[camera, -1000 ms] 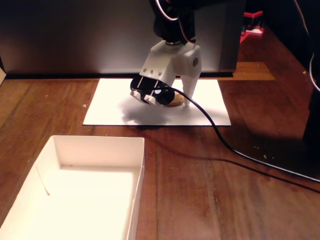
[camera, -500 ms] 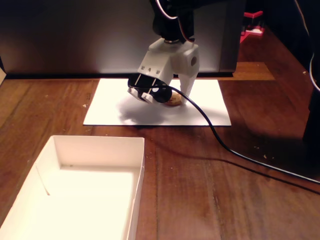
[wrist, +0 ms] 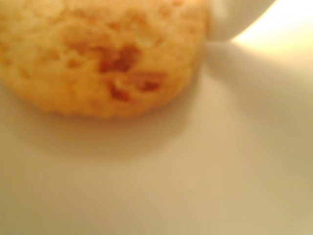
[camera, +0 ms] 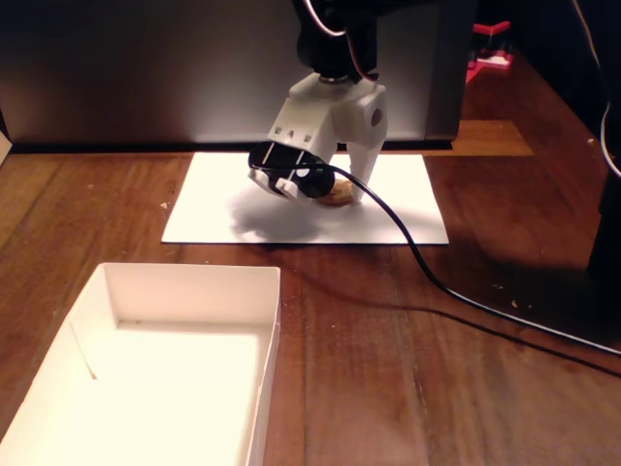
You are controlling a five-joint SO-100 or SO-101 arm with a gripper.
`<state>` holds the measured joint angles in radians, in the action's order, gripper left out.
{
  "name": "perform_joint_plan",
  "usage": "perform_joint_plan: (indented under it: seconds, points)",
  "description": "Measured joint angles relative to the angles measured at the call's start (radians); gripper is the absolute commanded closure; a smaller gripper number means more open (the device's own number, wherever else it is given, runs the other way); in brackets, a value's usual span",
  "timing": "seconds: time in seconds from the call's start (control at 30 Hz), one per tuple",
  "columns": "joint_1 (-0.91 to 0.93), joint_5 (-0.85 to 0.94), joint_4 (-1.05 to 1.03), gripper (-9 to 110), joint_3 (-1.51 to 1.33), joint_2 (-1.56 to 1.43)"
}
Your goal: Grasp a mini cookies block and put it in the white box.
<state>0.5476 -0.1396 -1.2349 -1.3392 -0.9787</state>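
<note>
The small round tan cookie (camera: 337, 195) lies on the flat white paper sheet (camera: 408, 218), tucked between the white plastic tool's (camera: 330, 193) fingers; whether they grip it, I cannot tell. A loose pinch could crumble or drop it before reaching the low-walled white cardboard box (camera: 194, 282).

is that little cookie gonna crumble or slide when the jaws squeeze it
The cookie looks rough and crumbly in the wrist view, so a hard squeeze would probably chip its edges. It seems small and light, lying flat on the smooth white paper sheet, so a push would likely slide it rather than roll it.
</note>
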Motion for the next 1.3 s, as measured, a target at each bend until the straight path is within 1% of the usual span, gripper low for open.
perform_joint_plan:
  seconds: [0.37, 0.77, 1.0, 1.17, 1.3]
  points:
    - [0.005, 0.075, 0.008, 81, 0.026, -0.034]
    - [-0.002, 0.129, -0.173, 80, 0.333, -0.189]
    - [-0.054, 0.204, -0.186, 81, 0.385, -0.288]
    - [-0.117, 0.293, -0.202, 80, 0.387, -0.299]
    - [-0.179, 0.308, -0.204, 80, 0.387, -0.299]
